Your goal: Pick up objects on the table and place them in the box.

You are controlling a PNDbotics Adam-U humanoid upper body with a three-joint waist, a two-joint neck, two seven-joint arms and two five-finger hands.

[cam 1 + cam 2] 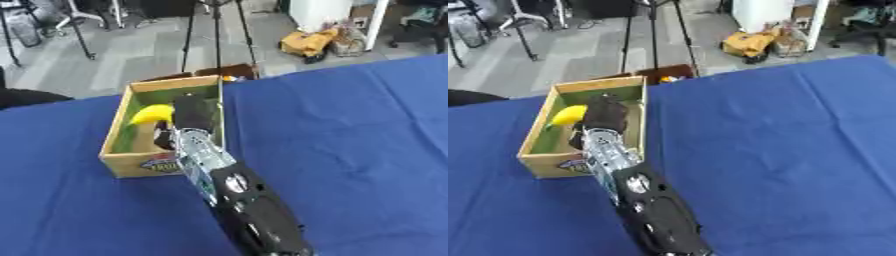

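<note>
A hand (193, 114) is held over the open wooden box (118, 131) on the blue table (350, 150), apparently to drop a banana (150, 114) held in its fingers.

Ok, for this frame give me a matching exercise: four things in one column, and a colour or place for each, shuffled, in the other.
1. banana
2. box
3. hand
4. cloth

A. blue, covers the table
B. black, reaching into the box
C. yellow, held by the hand over the box
D. wooden, green inside, sticker on the near wall

Pairs: 1-C, 2-D, 3-B, 4-A
</note>
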